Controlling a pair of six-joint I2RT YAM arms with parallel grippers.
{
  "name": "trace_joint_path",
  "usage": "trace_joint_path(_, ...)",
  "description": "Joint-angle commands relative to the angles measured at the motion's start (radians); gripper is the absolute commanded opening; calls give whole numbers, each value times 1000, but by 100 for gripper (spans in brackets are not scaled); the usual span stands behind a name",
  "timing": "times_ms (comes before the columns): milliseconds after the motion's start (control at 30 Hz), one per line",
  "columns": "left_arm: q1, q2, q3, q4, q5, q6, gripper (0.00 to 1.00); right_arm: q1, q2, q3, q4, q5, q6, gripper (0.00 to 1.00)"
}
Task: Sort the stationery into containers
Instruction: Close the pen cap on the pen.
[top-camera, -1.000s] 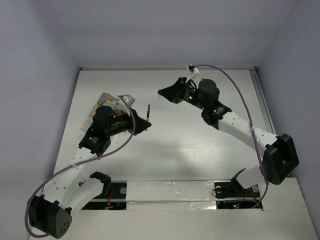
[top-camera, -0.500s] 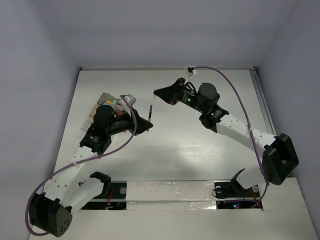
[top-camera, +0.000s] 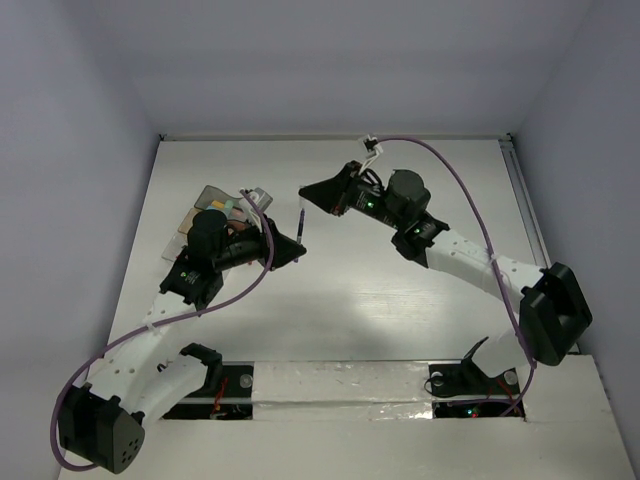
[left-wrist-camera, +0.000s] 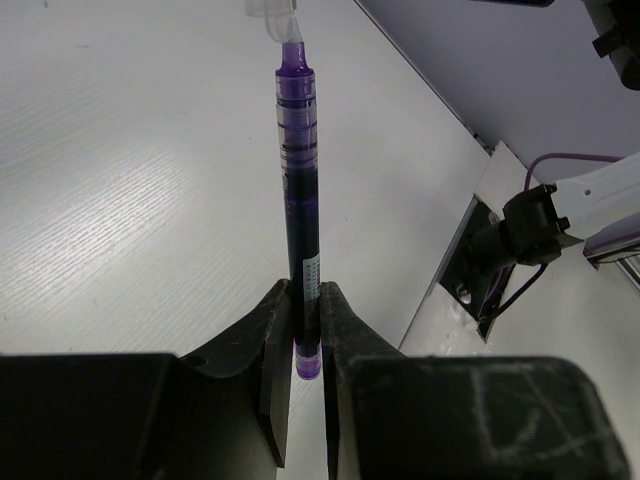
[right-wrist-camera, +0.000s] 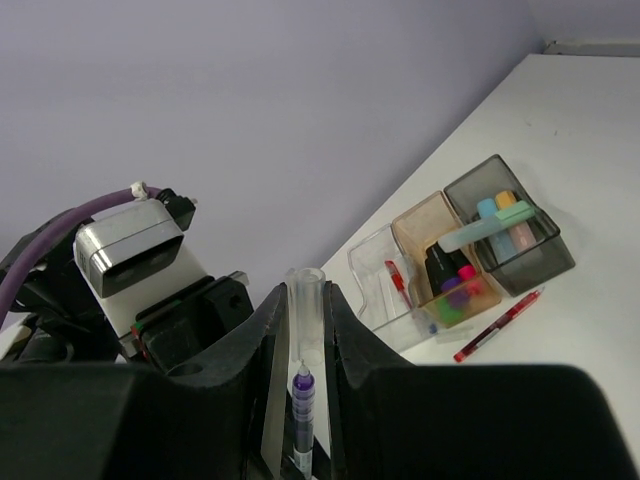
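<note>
— Top external, upper left of frame: what's entered?
— Containers (top-camera: 205, 197), highlighters inside; one red pen (right-wrist-camera: 498, 325) on the table (top-camera: 400, 300) just beside them.
— Centre?
— Left gripper (top-camera: 291, 250), jaws pinching the rear end of a purple pen (top-camera: 300, 222), tip pointing up-frame.
— Right of it?
— Right gripper (top-camera: 309, 190), fingers pressed onto a clear cap (right-wrist-camera: 305, 310), its mouth at the pen's tip.

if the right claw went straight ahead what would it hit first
Probably the tip of the purple pen in the left claw; the right claw's clear cap looks lined up with it.
</note>
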Motion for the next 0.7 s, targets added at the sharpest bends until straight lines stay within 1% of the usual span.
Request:
trace_joint_path(0, 5, -17, -5, 45, 12, 0, 0, 12, -2, 22, 60, -5, -15, 0)
trace_joint_path(433, 5, -58, -10, 54, -43, -15, 0, 40, -18, -43, 103, 39, -19, 0)
trace_joint_path(667, 5, -62, -10, 66, -47, -24, 0, 61, -31, -63, 110, 56, -35, 0)
